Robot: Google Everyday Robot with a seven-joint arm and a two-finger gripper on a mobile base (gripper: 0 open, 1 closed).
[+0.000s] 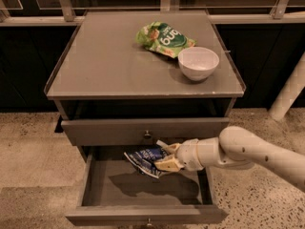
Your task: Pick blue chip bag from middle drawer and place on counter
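Observation:
The blue chip bag (145,160) is a crinkled dark-blue foil bag with white lettering. My gripper (164,157) is shut on its right end and holds it up above the floor of the open middle drawer (143,190), just below the drawer above. The bag's shadow falls on the drawer floor. My white arm comes in from the right. The grey counter (109,66) lies above.
A green snack bag (164,38) and a white bowl (198,62) sit on the counter's back right. The top drawer (143,130) is closed above the gripper. A white post (288,92) stands at the right on the speckled floor.

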